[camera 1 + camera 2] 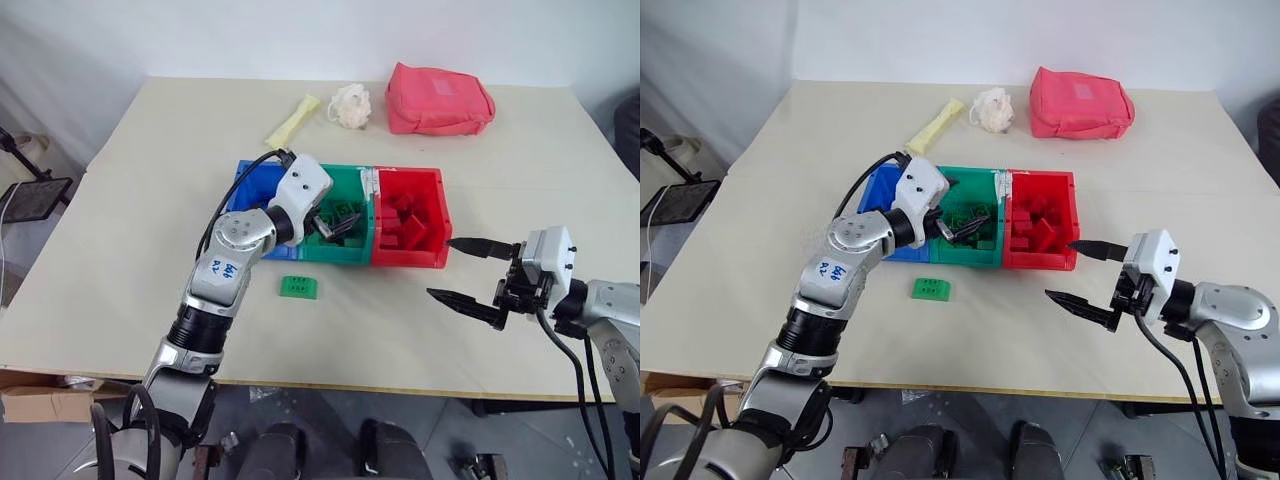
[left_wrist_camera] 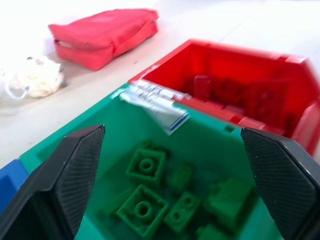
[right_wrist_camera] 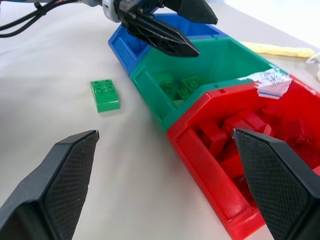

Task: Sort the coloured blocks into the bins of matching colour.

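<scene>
A: Where are the bins seen?

B: Three joined bins are set in a row near the middle of the table (image 1: 120, 230): the blue bin (image 1: 255, 183), the green bin (image 1: 352, 186) and the red bin (image 1: 412, 182). Several green blocks (image 2: 146, 166) are seen lying in the green bin, and red blocks (image 3: 220, 134) are heaped in the red one.

A: And the left gripper (image 1: 338, 224)?

B: It is held over the green bin, its fingers spread wide, and nothing is gripped between them.

A: Is any block left outside?

B: One green block (image 1: 299, 287) is seen lying flat on the table, just in front of the bins, near the join of the blue and green ones.

A: The right gripper (image 1: 462, 272)?

B: It is held above the table beside the red bin's near corner, its fingers parted wide and empty.

A: What else is found on the table?

B: A pink-red pouch (image 1: 438, 99), a white puff (image 1: 350, 105) and a pale yellow wrapper (image 1: 291, 120) are laid along the far edge, well apart from the bins.
</scene>
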{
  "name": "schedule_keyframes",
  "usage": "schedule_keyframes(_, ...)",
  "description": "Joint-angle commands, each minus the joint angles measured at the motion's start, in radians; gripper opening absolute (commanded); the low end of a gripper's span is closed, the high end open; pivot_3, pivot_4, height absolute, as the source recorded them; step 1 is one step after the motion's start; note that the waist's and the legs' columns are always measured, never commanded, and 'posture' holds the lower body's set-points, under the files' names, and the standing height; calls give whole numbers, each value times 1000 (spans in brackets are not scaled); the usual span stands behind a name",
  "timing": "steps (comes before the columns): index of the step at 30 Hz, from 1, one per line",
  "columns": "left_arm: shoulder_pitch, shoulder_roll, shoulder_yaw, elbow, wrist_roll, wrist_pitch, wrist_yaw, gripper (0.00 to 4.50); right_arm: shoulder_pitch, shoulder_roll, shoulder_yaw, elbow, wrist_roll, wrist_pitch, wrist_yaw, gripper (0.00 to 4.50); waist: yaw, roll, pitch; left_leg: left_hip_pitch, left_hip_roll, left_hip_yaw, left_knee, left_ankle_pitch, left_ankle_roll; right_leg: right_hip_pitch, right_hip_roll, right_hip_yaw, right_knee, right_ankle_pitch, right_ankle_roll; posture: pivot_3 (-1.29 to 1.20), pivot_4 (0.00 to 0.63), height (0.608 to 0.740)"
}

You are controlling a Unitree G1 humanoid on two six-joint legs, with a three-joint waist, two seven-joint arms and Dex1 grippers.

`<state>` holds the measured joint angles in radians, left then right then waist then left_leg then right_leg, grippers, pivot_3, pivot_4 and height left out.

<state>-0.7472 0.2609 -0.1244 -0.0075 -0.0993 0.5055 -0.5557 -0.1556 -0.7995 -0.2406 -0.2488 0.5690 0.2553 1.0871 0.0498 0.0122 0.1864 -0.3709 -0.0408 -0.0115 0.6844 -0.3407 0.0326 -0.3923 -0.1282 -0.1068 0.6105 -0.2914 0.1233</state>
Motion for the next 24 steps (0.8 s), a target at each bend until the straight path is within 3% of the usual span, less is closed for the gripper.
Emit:
schedule_keyframes(1, 51, 32, 57, -109, -84, -27, -64, 4467, -28, -13, 9, 26, -4, -34, 50, 4500, -2, 0, 0, 0, 0, 0, 0, 0, 0, 0, 0, 0, 0, 0, 0, 0, 150, 740)
schedule_keyframes(3, 142, 72, 105, -181, -143, -101, -133, 4467, -57, -19, 30, 68, -10, -48, 99, 4500, -11, 0, 0, 0, 0, 1, 0, 0, 0, 0, 0, 1, 0, 0, 0, 0, 150, 740)
schedule_keyframes(10, 429, 319, 179, -347, -269, -81, -346, 4467, -158, -29, 81, 207, -17, -79, 242, 4500, -26, 0, 0, 1, 2, 0, 0, 0, 0, 0, -1, 4, 0, 0, -1, 0, 150, 740)
schedule_keyframes(15, 718, 451, 346, -412, -320, -109, -429, 4467, -227, -51, 125, 304, -24, -111, 405, 4500, -28, 0, 0, 1, 2, -3, -1, -1, -1, 1, -5, 6, -3, 0, -1, 0, 150, 740)
schedule_keyframes(19, 852, 476, 421, -439, -338, -137, -438, 4467, -281, -43, 143, 361, -38, -118, 437, 4500, -23, 1, 0, 0, 2, -4, -1, -1, -1, 2, -6, 5, -5, 0, -1, 0, 150, 740)
schedule_keyframes(24, 883, 464, 439, -448, -332, -156, -401, 4467, -327, -24, 175, 401, -56, -123, 446, 4500, -25, 1, 0, 0, 2, -4, 0, -1, -1, 2, -6, 5, -7, 0, -1, 0, 150, 740)
